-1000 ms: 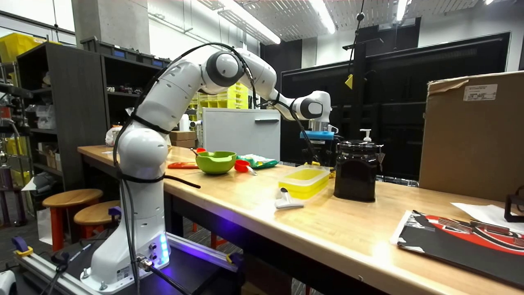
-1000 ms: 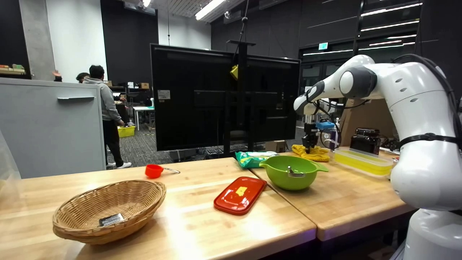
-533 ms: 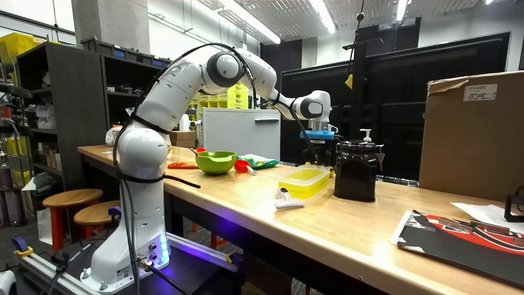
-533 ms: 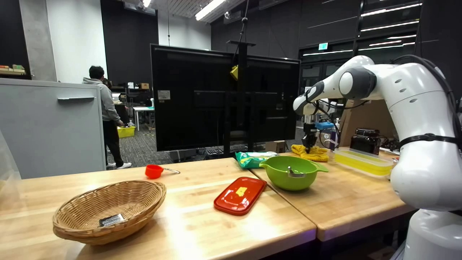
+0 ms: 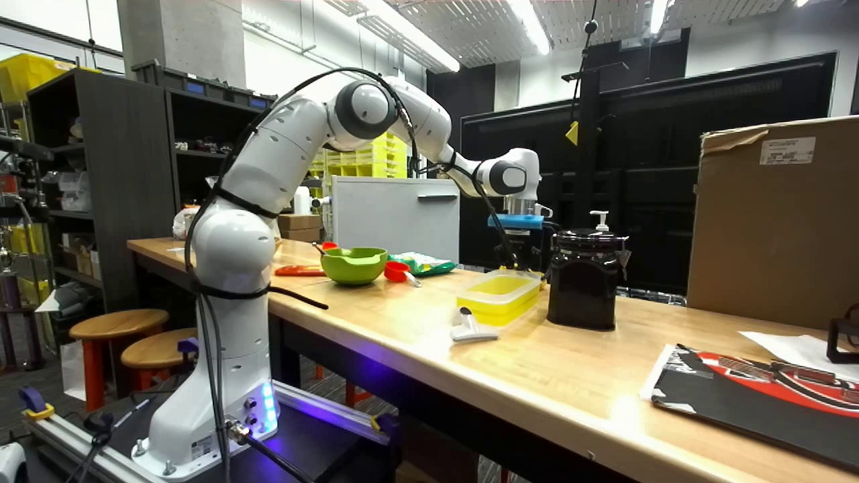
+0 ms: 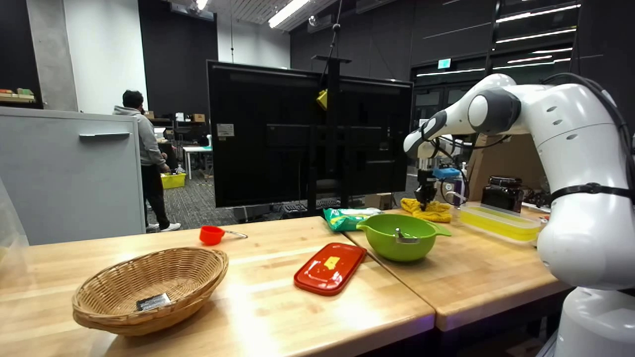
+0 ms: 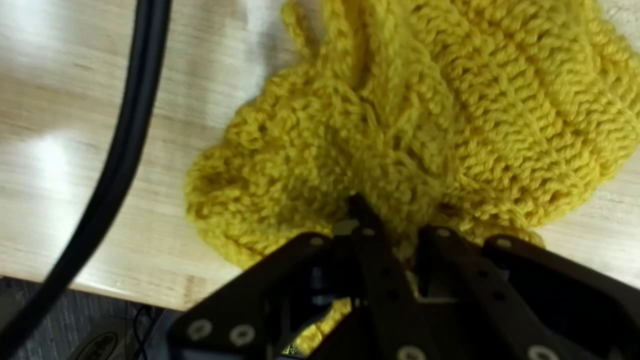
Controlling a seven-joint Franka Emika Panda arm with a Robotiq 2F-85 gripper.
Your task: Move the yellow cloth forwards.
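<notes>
Pinching yellow cloth [image 7: 410, 120] | gripper [image 7: 397, 220]: fingers clenched on a bunched fold | remainder spread around fingertips on tabletop [image 7: 155, 240]

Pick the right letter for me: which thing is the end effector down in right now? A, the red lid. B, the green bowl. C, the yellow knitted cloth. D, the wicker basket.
C, since the wrist view shows the tips of the end effector down among the bunched folds of the yellow knitted cloth, with some of it visible between them.
</notes>
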